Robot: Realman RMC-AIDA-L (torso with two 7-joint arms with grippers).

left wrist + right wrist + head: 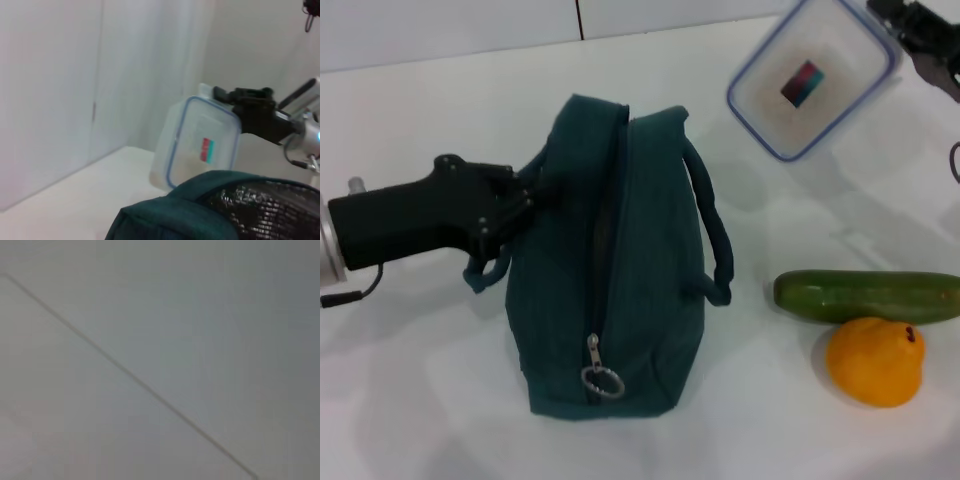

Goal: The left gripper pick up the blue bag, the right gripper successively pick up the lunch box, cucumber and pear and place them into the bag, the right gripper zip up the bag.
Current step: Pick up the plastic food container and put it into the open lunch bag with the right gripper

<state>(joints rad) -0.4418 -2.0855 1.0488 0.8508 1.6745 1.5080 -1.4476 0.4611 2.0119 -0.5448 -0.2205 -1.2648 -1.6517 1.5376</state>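
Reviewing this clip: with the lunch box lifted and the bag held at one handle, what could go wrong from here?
1. The right gripper holds the lunch box only at one corner, tilted in the air; it could swing or slip.
2. The blue bag shows only a narrow opening, with the left gripper at one handle; the box may catch on the rim.
3. The cucumber and pear lie touching; taking one may roll the other.

Teal-blue bag [610, 270], green cucumber [868, 296], orange pear [875, 361], seemingly blue-rimmed lunch box [813, 78]
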